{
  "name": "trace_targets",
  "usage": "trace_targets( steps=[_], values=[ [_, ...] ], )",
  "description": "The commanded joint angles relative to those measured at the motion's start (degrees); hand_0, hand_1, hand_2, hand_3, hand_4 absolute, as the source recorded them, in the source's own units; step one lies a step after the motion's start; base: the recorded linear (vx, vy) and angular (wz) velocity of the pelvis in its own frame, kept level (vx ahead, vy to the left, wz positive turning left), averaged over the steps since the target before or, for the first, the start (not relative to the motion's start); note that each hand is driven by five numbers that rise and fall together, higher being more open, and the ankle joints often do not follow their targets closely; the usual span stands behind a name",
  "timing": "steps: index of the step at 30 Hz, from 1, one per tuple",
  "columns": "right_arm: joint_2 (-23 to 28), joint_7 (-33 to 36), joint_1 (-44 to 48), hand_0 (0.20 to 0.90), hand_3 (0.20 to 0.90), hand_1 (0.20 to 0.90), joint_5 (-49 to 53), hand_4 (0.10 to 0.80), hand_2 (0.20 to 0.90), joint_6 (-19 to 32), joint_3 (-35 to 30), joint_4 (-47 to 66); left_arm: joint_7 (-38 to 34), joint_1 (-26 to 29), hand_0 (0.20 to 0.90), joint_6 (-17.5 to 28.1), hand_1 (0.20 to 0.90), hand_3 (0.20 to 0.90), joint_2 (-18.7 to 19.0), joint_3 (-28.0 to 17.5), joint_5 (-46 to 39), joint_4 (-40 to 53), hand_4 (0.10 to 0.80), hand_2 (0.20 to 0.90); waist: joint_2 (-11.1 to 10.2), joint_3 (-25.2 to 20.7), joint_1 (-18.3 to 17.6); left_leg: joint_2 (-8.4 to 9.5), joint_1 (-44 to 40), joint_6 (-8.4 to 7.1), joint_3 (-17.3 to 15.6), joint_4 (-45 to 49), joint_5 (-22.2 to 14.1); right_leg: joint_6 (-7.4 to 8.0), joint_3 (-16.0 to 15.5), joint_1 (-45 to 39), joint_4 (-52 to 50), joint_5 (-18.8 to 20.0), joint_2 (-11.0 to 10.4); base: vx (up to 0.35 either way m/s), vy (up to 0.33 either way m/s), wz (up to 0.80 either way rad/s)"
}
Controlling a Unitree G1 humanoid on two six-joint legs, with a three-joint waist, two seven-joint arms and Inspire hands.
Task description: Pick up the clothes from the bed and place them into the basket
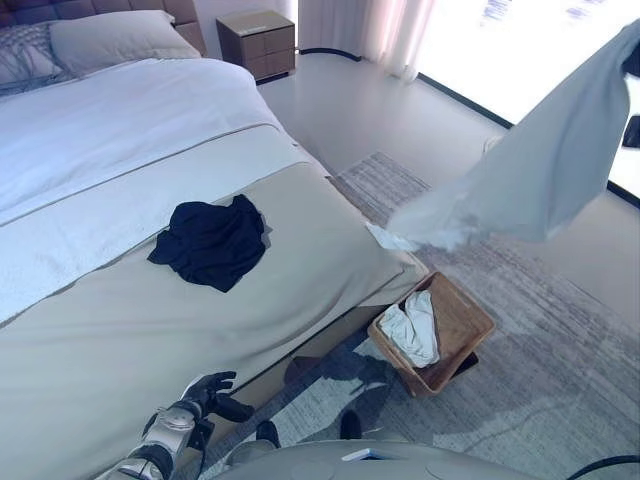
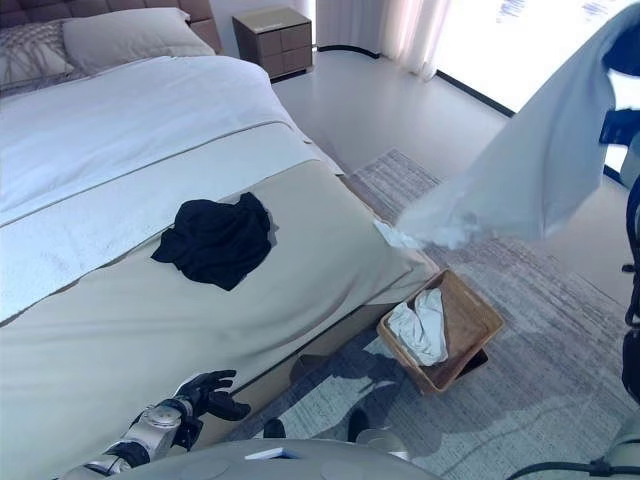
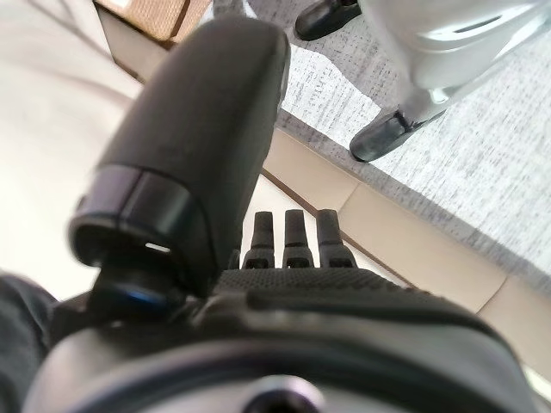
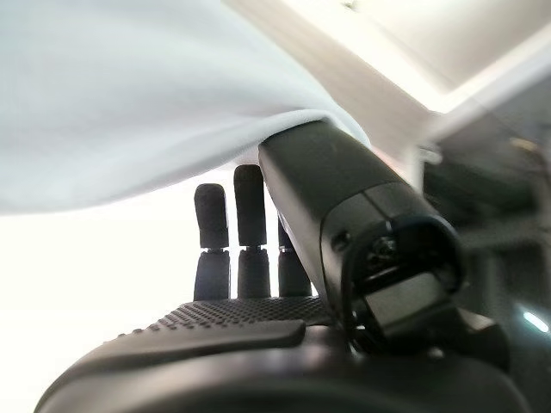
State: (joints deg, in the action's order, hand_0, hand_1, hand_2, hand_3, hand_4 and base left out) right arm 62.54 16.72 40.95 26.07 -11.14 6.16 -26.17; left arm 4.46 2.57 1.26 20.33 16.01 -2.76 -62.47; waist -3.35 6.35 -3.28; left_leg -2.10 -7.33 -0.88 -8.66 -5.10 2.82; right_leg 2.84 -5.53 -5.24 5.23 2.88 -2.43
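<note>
A black garment (image 1: pixel 210 243) lies crumpled on the beige cover near the foot of the bed (image 1: pixel 120 330). A light grey-blue garment (image 1: pixel 540 170) hangs from my raised right hand (image 2: pixel 622 50) at the upper right, and its lower end trails above the bed's corner and the basket. In the right wrist view the hand (image 4: pixel 258 344) has straight fingers and the cloth (image 4: pixel 129 95) is draped over its thumb. The brown basket (image 1: pixel 468 322) stands on the rug beside the bed's foot with a white garment (image 1: pixel 412 330) in it. My left hand (image 1: pixel 205 392) is open and empty, low by the bed's foot edge.
A patterned grey rug (image 1: pixel 560 340) lies under the basket. A wooden nightstand (image 1: pixel 258 42) stands at the bed's head, with pillows (image 1: pixel 110 38) to its left. Curtains (image 1: pixel 360 25) and a bright window line the far side.
</note>
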Motion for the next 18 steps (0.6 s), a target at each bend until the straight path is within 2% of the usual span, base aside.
trace_targets(
  steps=[1, 8, 13, 15, 18],
  values=[
    [1.76, -1.54, 5.13, 0.300, 0.200, 0.300, -5.22, 0.100, 0.300, 2.72, -4.68, 3.83, 0.37, 0.86, 0.900, 0.25, 0.900, 0.900, 2.59, 2.34, 2.88, -2.05, 0.800, 0.900, -0.68, -3.59, 2.12, 1.15, -0.14, 1.07, 0.52, 0.32, -5.49, 0.38, -1.32, 0.63, -5.28, -3.85, -0.78, -0.031, -0.125, -0.13],
    [-3.43, -3.95, 0.45, 0.300, 0.200, 0.300, -10.80, 0.100, 0.300, 0.55, -3.62, 1.68, -0.27, 2.72, 0.900, -0.21, 0.900, 0.900, 3.06, 2.89, 2.18, -0.93, 0.800, 0.900, 1.56, 0.40, 1.87, 0.53, 2.94, 0.82, 0.50, 3.51, -5.53, -0.60, -2.20, 4.20, -8.52, -5.07, -1.04, -0.109, -0.138, -0.14],
    [-5.55, -1.24, 4.03, 0.300, 0.200, 0.300, -12.48, 0.100, 0.300, 1.08, -0.57, -1.41, -2.78, 8.62, 0.900, 1.07, 0.900, 0.900, 2.24, 4.96, -1.71, 1.16, 0.800, 0.900, 3.97, 8.46, 1.11, 0.67, 11.80, 0.28, 1.70, 11.13, -5.99, -2.03, -2.60, 12.13, -14.26, -6.42, -1.92, -0.323, -0.100, -0.03],
    [-6.60, 0.49, 5.65, 0.300, 0.200, 0.300, -12.77, 0.100, 0.300, 0.64, 1.09, -2.85, -3.99, 11.36, 0.900, 2.20, 0.900, 0.900, 2.36, 5.57, -4.30, 3.45, 0.800, 0.900, 5.27, 13.00, 0.54, 0.60, 17.20, 0.32, 1.95, 15.86, -6.45, -2.92, -1.88, 17.16, -17.78, -7.02, -2.08, -0.329, -0.141, -0.02],
    [-7.77, 1.67, 6.92, 0.300, 0.200, 0.300, -13.90, 0.100, 0.300, 0.81, 2.69, -4.85, -4.81, 13.02, 0.900, 3.26, 0.900, 0.900, 3.33, 5.07, -7.24, 6.72, 0.800, 0.900, 6.73, 16.91, 0.26, 0.62, 23.79, 0.67, 2.16, 22.00, -7.44, -3.93, -1.35, 23.63, -23.34, -8.39, -2.01, -0.247, -0.128, -0.01]
  ],
)
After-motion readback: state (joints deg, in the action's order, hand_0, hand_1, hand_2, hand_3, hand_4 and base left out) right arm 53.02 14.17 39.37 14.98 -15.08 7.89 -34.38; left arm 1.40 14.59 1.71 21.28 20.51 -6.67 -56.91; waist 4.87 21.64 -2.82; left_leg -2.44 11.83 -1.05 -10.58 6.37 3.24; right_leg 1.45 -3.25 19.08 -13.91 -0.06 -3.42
